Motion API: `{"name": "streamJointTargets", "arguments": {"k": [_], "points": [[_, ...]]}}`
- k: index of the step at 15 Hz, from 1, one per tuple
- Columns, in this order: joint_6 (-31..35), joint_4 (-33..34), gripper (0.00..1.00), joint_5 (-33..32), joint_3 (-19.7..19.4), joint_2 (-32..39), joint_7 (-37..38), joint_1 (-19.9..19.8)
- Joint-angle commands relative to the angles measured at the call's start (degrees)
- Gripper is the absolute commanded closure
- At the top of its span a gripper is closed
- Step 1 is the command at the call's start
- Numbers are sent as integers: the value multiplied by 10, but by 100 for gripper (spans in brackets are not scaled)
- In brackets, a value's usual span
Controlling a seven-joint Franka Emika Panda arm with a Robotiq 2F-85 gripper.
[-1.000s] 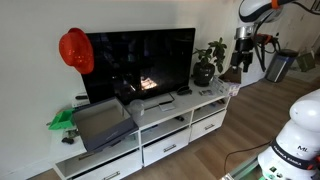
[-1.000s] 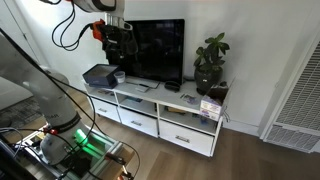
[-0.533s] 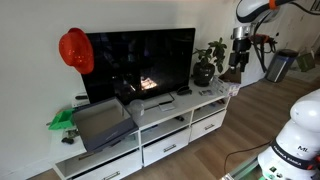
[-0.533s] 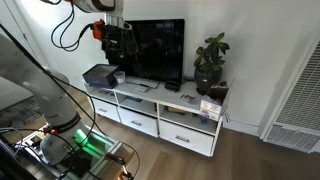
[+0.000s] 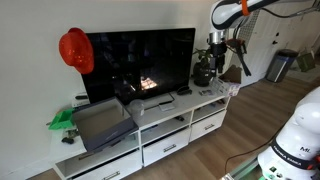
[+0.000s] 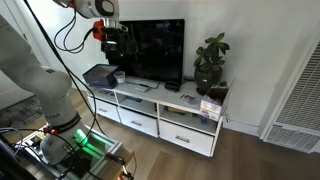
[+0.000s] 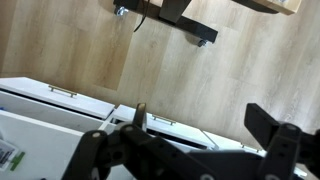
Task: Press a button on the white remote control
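Hand (image 7: 200, 135) shown in the wrist view with its fingers (image 7: 141, 118) spread wide and nothing held between them. It is suspended in the air over the wooden floor (image 7: 200, 70), out in front of the table (image 5: 168, 128). The white remote control (image 5: 166, 107) is laid flat on the table top, just before the black TV (image 5: 140, 62), well apart from the hand.

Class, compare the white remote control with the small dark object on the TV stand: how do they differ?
Colour: the white remote control is pale white-grey; the small dark object is nearly black. Shape: the remote is elongated, the dark object short and compact. Place: the remote lies nearer the grey box, the dark object nearer the potted plant. Both lie flat on the white TV stand.
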Motion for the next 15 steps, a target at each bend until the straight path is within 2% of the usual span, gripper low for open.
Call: {"name": "streamJointTargets", "arguments": {"k": [1, 4, 9, 14, 15], "points": [[67, 56, 0, 21, 16, 92, 21, 2], [111, 101, 0, 45, 25, 168, 41, -1], [185, 183, 0, 71, 39, 298, 133, -1], [275, 254, 0, 15, 35, 411, 215, 17], [264, 210, 0, 36, 44, 367, 181, 3]]}}
